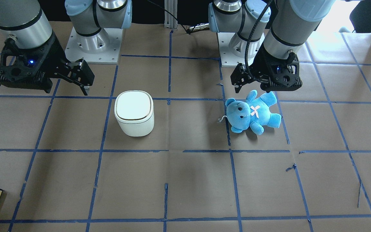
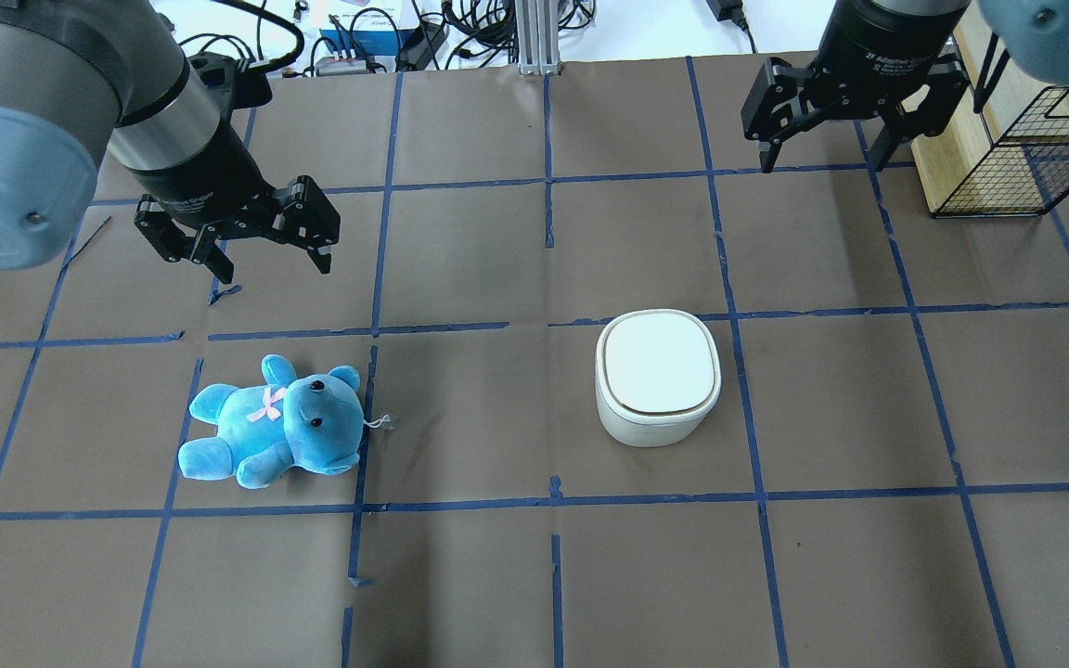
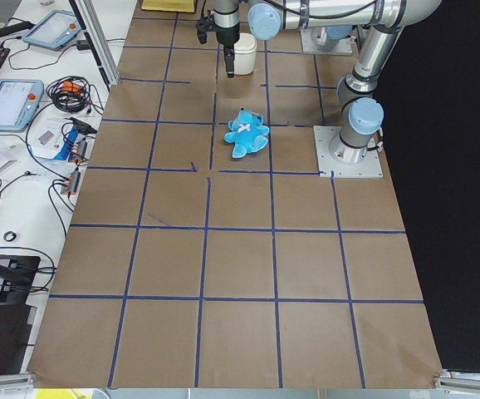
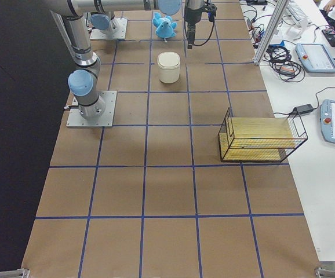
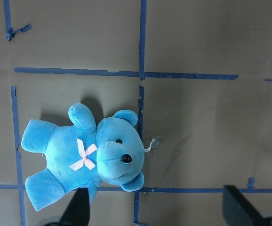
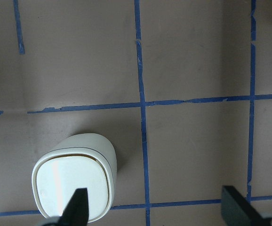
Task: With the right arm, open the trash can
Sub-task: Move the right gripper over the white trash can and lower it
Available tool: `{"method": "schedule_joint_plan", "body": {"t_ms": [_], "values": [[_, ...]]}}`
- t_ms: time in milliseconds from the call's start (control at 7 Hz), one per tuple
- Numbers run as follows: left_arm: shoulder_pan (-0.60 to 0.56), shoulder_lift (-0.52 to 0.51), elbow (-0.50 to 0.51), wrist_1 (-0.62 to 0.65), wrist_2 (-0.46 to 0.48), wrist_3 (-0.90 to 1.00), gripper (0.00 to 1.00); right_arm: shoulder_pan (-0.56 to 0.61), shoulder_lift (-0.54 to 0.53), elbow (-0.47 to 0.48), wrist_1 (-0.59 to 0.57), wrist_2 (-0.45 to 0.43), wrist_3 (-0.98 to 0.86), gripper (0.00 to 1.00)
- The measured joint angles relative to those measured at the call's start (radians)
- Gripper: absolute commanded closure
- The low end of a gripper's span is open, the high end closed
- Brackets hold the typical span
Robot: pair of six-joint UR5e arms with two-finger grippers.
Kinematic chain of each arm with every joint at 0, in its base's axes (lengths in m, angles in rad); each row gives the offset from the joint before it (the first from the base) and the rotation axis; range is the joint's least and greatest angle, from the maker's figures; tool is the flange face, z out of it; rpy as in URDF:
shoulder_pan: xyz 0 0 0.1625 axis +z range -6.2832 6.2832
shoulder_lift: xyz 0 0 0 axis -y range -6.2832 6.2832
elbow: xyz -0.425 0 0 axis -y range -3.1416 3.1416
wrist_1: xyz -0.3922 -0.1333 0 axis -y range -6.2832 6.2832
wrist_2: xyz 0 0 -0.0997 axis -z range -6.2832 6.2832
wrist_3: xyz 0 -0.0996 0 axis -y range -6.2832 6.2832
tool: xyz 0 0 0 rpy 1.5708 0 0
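While right tool (image 2: 820,165) and left tool (image 2: 273,271) gape, teddy (image 2: 275,427) lies apart from trash can (image 2: 657,376).

Overhead from behind, front opp.; sides far; wrists close, downward; all share table (image 2: 460,575)

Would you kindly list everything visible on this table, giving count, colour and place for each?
trash can: one, cream-white, lid shut, on the table's right half.
teddy bear: one, blue with a pale bow, lying on its back, left half.
wire basket: one, black wire with a wooden floor, far right edge.
table: one, brown paper with a blue tape grid.
left pincer: one, black, open, above the table beyond the bear.
right pincer: one, black, open, beyond the can, touching nothing.
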Motion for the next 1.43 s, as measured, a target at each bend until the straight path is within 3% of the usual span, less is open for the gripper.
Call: {"method": "schedule_joint_plan", "body": {"t_ms": [571,714,1000,1286,1429], "values": [[0.0,0.0,0.0,0.0,0.0,0.0,0.0,0.0,0.003,0.0,-0.001,0.002,0.002,0.0],[0.0,0.0,0.0,0.0,0.0,0.0,0.0,0.002,0.008,0.001,-0.012,0.006,0.006,0.09],[0.0,0.0,0.0,0.0,0.0,0.0,0.0,0.031,0.018,0.033,-0.045,0.003,0.031,0.61],[0.0,0.0,0.0,0.0,0.0,0.0,0.0,0.137,0.017,0.084,-0.05,-0.005,0.176,0.92],[0.0,0.0,0.0,0.0,-0.001,0.0,0.0,0.197,0.018,0.111,-0.044,-0.002,0.27,0.96]]}}
